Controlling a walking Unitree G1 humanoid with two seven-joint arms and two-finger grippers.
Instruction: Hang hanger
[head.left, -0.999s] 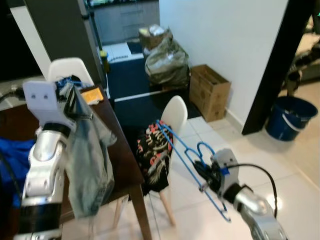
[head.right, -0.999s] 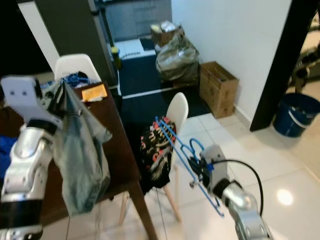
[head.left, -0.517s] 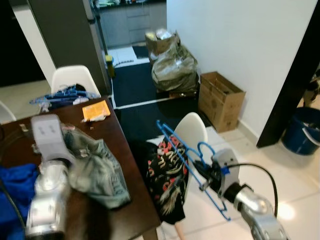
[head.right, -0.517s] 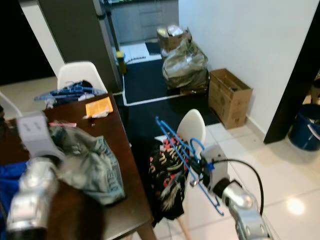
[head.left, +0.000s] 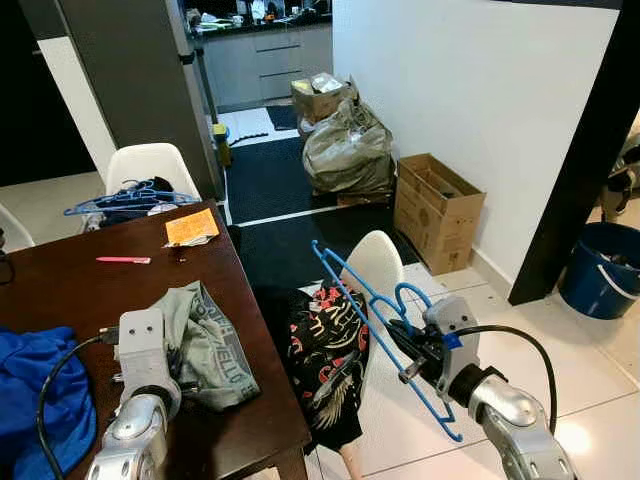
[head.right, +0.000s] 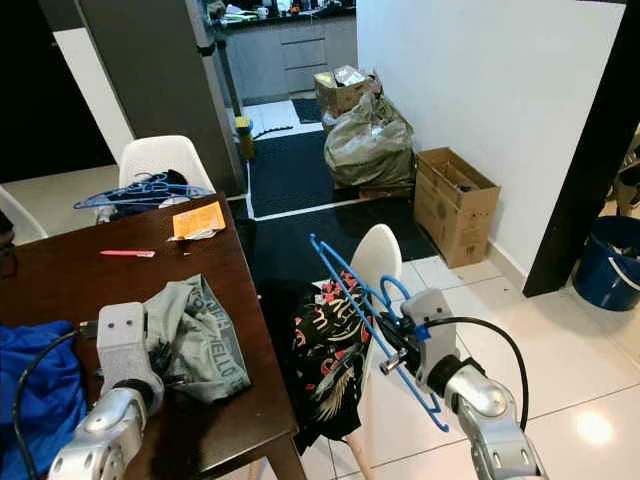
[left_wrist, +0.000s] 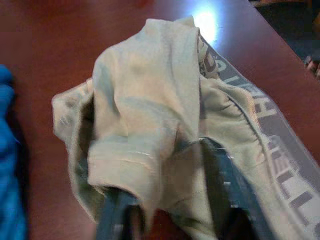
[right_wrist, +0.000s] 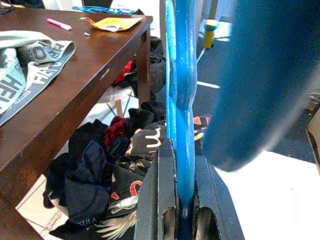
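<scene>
Blue plastic, thin and rigid — that's the hanger (head.left: 385, 335), and it's up in the air beside the dark wooden surface (head.left: 70, 290), out past its floor-side edge, above the white chair (head.right: 378, 262) draped with a black printed garment (head.left: 322, 345). The right tool (head.left: 418, 352) has it pinched by one slim bar, fingers closed tight on it, as the right wrist view shows with the bar (right_wrist: 179, 100) running straight up between them. It looks like a single hanger, hook curling near the grip. My read: light, stiff, a bit slick, so it could pivot in that narrow pinch; a hold near the hook or the shoulder junction would steady it best. Nothing fragile here, though thin plastic will flex.

Over on the surface, the left tool (head.left: 175, 375) is open at a soft, crumpled grey-green garment (head.left: 208, 340) with a lettered band, its fingers (left_wrist: 225, 190) buried in the folds. Limp fabric, no shape of its own. Beside it on the surface, a blue cloth (head.left: 35, 385), a pink pen (head.left: 123, 260), and an orange paper (head.left: 190, 226).
</scene>
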